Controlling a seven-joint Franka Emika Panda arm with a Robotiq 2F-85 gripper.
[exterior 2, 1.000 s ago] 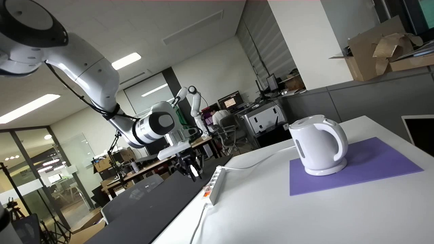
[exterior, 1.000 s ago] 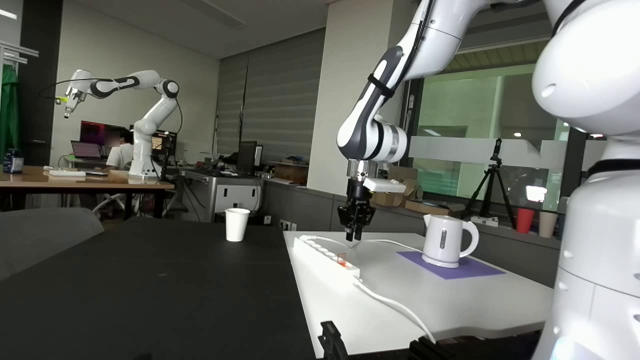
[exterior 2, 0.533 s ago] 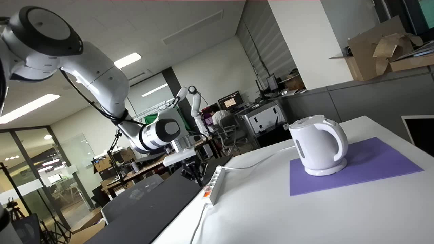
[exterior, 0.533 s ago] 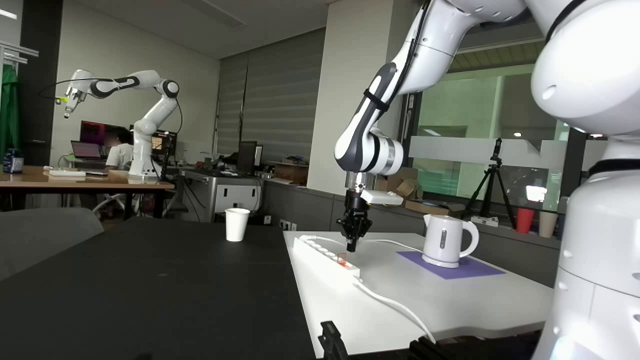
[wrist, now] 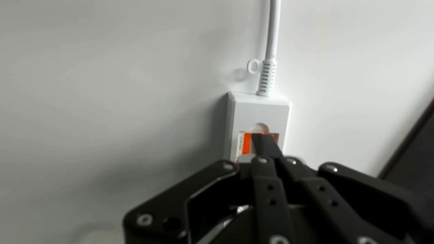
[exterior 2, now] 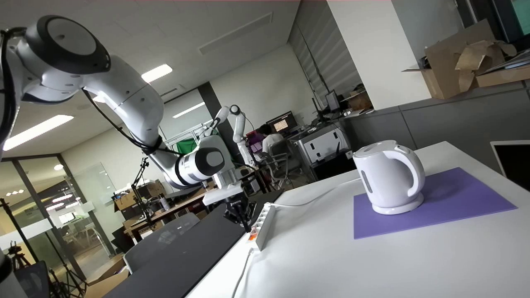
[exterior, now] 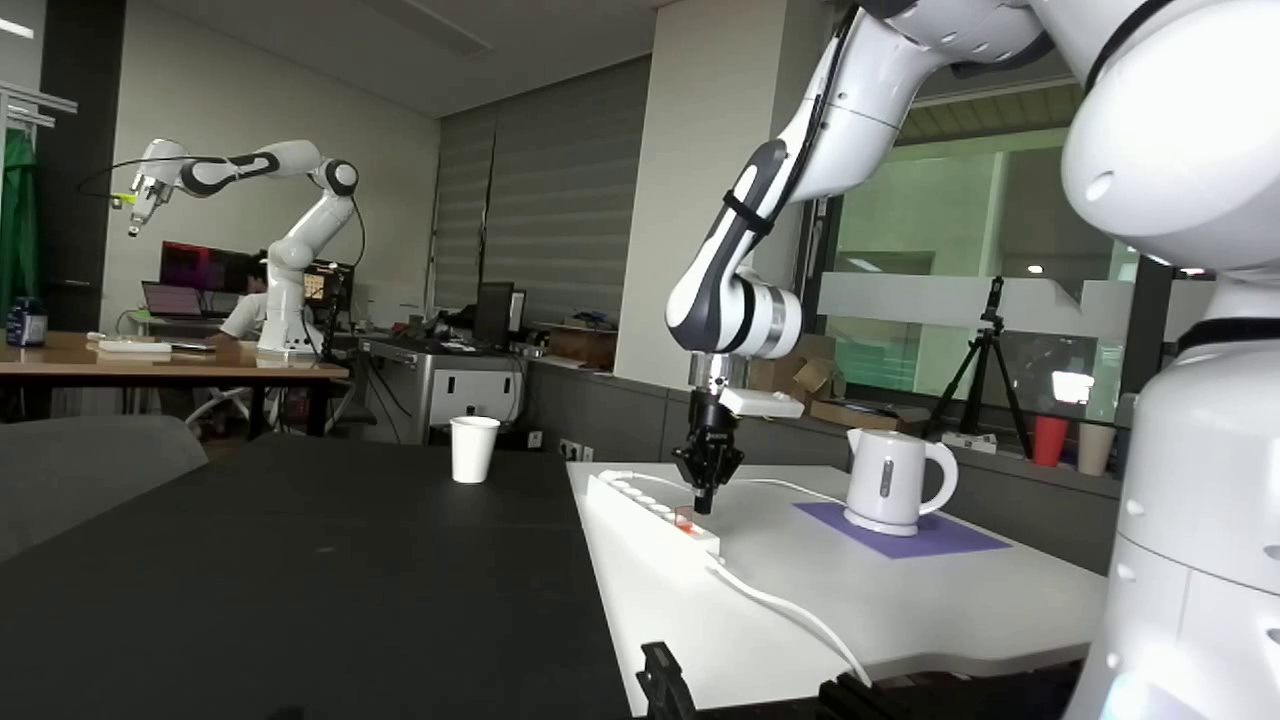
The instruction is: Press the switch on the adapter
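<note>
The strip [wrist: 261, 110] lies flat on the white surface [exterior: 860, 600], close along the edge that borders the black surface [exterior: 350, 590]. Its red-orange switch [wrist: 246, 142] sits near the end where a white cord [wrist: 273, 30] comes out, and in an exterior view a see-through flap [exterior: 684, 514] stands up there. The hand [wrist: 266, 140] points down over that end, its two fingers [wrist: 262, 146] closed together and holding nothing. In the wrist view the fingertips hide part of the switch; whether they touch it I cannot tell. A white kettle [exterior 2: 387, 178] stands upright on a purple mat [exterior 2: 455, 203] on the white surface, well apart from the strip in both exterior views. A white cup [exterior: 472, 452] stands on the black surface. Farther back, another robot arm [exterior: 290, 256] rises from a wooden surface [exterior: 60, 352], and a person [exterior 2: 271, 140] in white is near it. A dark tripod [exterior: 988, 335] stands by the window [exterior: 920, 230].
</note>
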